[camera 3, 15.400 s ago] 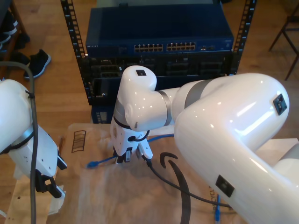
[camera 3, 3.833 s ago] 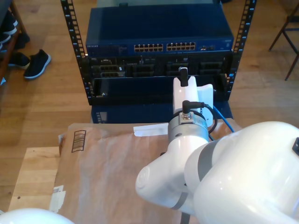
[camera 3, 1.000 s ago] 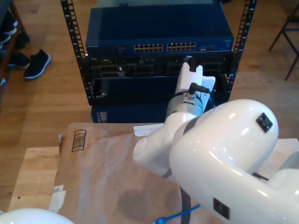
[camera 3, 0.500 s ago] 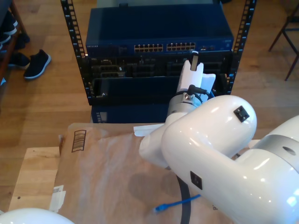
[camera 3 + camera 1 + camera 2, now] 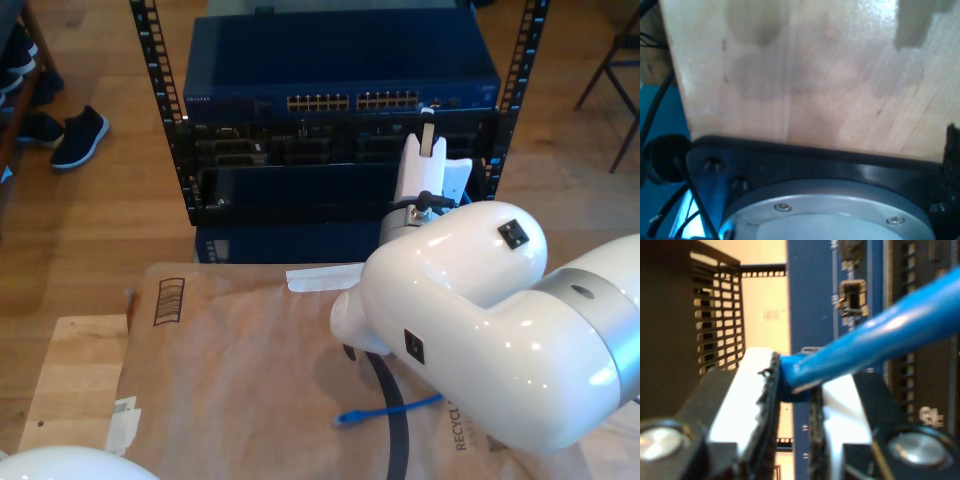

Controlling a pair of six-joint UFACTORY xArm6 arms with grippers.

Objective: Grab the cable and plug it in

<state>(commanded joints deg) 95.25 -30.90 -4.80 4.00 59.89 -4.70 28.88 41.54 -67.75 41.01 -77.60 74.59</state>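
The grab looks done: my second gripper [image 5: 792,385] is clamped on the cable [image 5: 875,342] and holds its end up by the blue switch [image 5: 340,70], its far plug trailing on the brown paper [image 5: 220,370], so seating it in a port remains.

cable [image 5: 875,342]: its plug end is buried between the pads of my second gripper [image 5: 795,390], and the strand is out of focus and runs off the frame edge.
cable on the paper [image 5: 385,410]: the white arm [image 5: 470,300] covers all but a loose end.
switch ports [image 5: 350,100]: too small to tell which one the fingertips [image 5: 427,120] meet.
first wrist view: close and blurred; the wooden board [image 5: 805,75] is cropped at the frame edges.
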